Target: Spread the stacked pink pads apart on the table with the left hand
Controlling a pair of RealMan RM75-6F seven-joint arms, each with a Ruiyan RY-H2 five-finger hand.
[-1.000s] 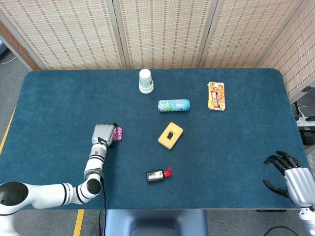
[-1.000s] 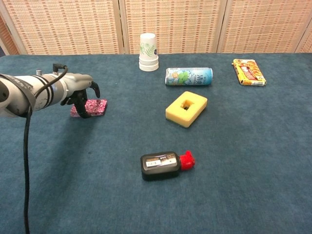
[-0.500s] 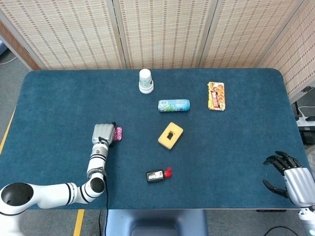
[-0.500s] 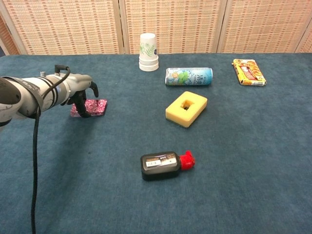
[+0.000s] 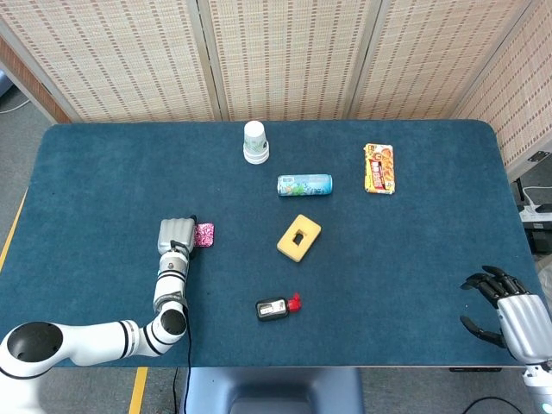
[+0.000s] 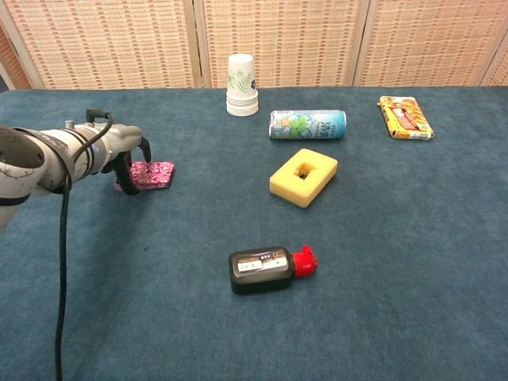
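1. On the left side of the blue table [image 6: 381,317], the pink pads [image 6: 151,175] lie flat in a small pile. Their long side runs left to right in my chest view. I cannot tell how many pads are in the pile.
2. My left hand [image 6: 119,151] is right at the left end of the pads. My dark fingertips [image 6: 127,181] point down and touch that end. From my head view, my left hand [image 5: 176,235] covers part of the pads [image 5: 204,235], and only the right end peeks out.
3. My fingers are curled down onto the pads. I cannot tell if they really pinch the pile or only press on it.
4. My left arm [image 6: 40,159] comes in low from the left edge, with a black cable [image 6: 62,262] hanging off it.
5. A yellow sponge block [image 6: 303,176] with a hole in it sits well to the right of the pads. A black bottle with a red cap [image 6: 270,268] lies on its side nearer to me.
6. Far back stand some stacked paper cups [image 6: 241,84]. A can [image 6: 307,125] lies on its side near them, and a snack pack [image 6: 405,117] lies further right.
7. Nothing sits right next to the pads but my hand.
8. My right hand [image 5: 504,310] hangs above the near right corner of the table, holding nothing, fingers apart.
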